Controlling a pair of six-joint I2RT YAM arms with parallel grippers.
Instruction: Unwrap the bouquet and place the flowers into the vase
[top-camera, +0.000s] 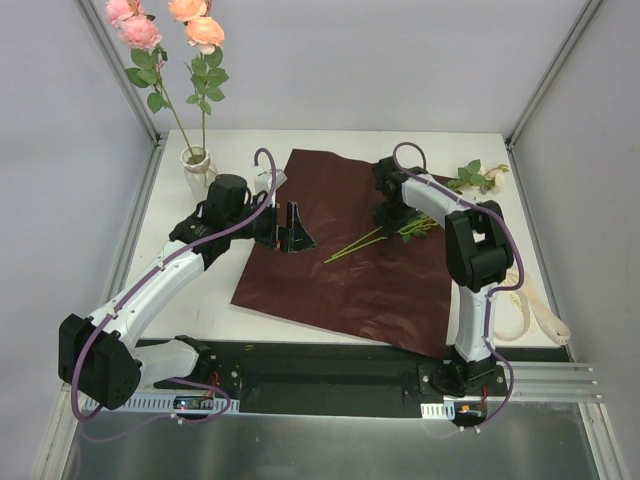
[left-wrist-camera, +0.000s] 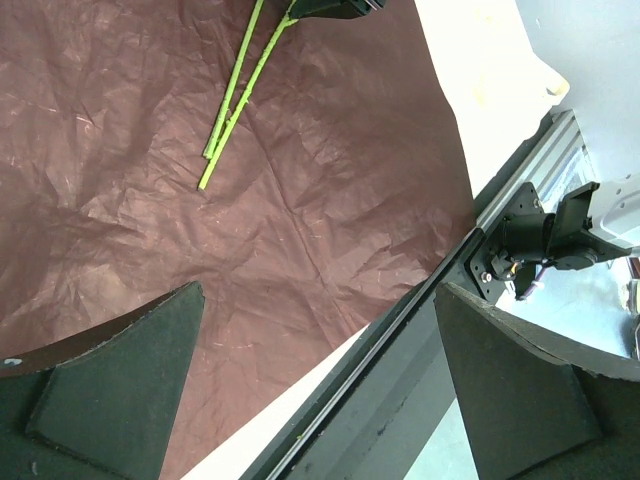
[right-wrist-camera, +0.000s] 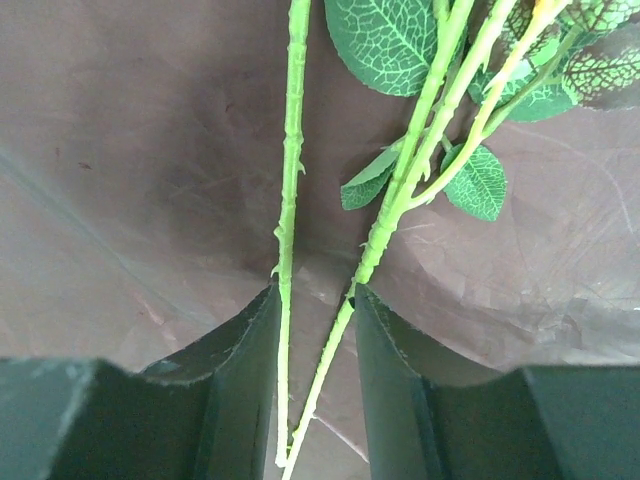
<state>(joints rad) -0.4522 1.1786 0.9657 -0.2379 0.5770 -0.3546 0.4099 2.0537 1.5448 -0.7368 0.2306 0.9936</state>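
Green stems (top-camera: 360, 244) diagonal, cut ends near-left.

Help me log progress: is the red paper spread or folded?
Spread: the dark red paper lies flat, green stems lying on top.

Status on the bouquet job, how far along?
Done: dark red paper spread flat, four roses standing in the vase. In hand: right gripper straddles stems lying on the paper, grip unclear; left gripper open, empty. Left: getting those into the vase.

Dk-red paper (top-camera: 350, 285), grn stems (top-camera: 356, 243), pink blooms (top-camera: 140, 32) (clear vase (top-camera: 197, 166))
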